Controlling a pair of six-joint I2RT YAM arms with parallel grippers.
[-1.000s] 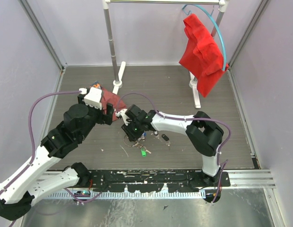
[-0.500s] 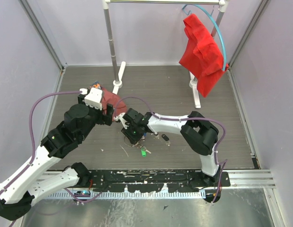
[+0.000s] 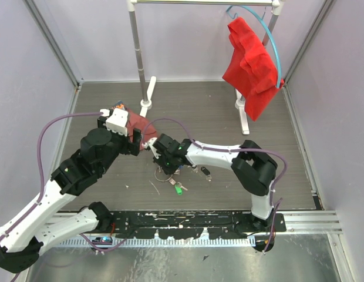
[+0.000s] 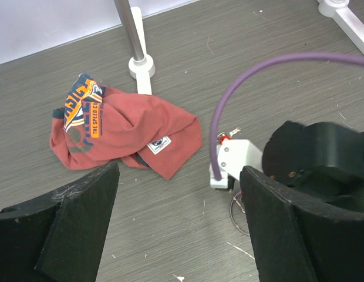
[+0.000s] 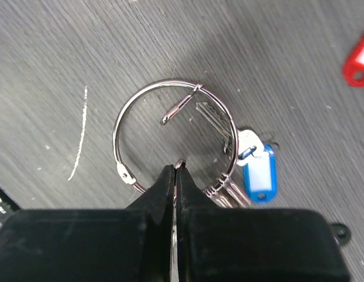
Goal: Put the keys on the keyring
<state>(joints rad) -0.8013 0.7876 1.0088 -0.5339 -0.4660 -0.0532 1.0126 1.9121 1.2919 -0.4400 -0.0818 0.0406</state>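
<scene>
Silver keyring (image 5: pixel 114 138) lay on the grey table (image 5: pixel 64 59), the right gripper (image 5: pixel 175 167) clenched on its near arc, a blue-tagged key (image 5: pixel 259 175) loose under its right; the left gripper (image 4: pixel 177 173) hovered near it, jaws spread.

Silver keyring (image 5: pixel 115 138) on a grey, wood-grained table (image 5: pixel 82 47); keys carry a blue tag (image 5: pixel 259 175), a red tag (image 5: pixel 358 61) and a green tag (image 3: pixel 178 188). The crumpled shirt (image 4: pixel 141 126) is red with an orange-and-navy print. The cloth (image 3: pixel 250 67) is plain red, its hoop hanger (image 3: pixel 270 35) light blue.
</scene>
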